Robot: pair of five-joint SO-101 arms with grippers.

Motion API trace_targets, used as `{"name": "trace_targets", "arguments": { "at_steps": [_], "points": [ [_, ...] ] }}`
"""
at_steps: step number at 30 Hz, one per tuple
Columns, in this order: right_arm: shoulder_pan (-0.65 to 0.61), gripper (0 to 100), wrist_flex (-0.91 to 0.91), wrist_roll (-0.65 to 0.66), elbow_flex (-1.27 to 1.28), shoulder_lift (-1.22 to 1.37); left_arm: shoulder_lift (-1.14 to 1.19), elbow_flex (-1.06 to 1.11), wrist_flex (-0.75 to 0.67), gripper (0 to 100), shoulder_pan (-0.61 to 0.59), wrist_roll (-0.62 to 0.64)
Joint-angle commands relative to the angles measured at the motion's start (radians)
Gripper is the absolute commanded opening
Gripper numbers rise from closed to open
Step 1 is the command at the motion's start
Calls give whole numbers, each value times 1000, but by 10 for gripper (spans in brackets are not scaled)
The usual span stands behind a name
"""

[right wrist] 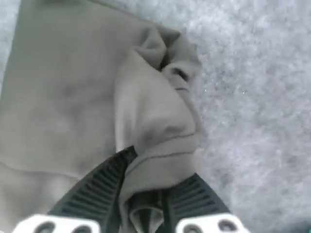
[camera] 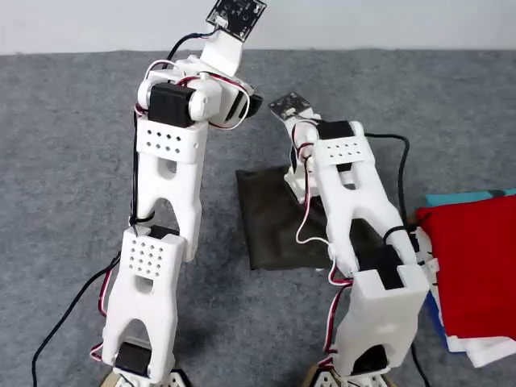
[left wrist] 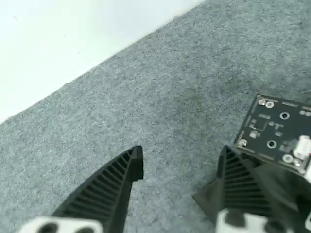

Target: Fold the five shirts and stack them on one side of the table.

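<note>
Two white arms, the left arm (camera: 165, 210) and the right arm (camera: 363, 226); two black tools, the left tool (left wrist: 182, 160) and the right tool (right wrist: 161, 167), two ribbed fingers each; two circuit boards, one (camera: 236, 16) at the left wrist, one (camera: 290, 106) at the right; one grey counter (camera: 72, 121). Shirts: one dark olive shirt (camera: 266, 218) on its own; one stack with four colours showing, counted as one red shirt (camera: 476, 266), one teal shirt (camera: 459, 197), one blue shirt (camera: 439, 322), one white shirt (camera: 484, 351); five in all, though the lower layers show as edges only.
</note>
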Motion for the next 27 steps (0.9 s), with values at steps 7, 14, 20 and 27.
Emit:
{"name": "trace_targets", "arguments": {
  "at_steps": [7,14,20,27],
  "points": [
    [143,9,64,-95,-21,-246,-72,16,23,246,14,-3],
    [461,9,137,-141,-14,-496,-72,16,23,246,37,-3],
    [671,9,179,-137,-14,-538,-74,16,23,246,38,-3],
    [937,9,193,-51,-14,-533,-74,16,23,246,35,-3]
  ]
}}
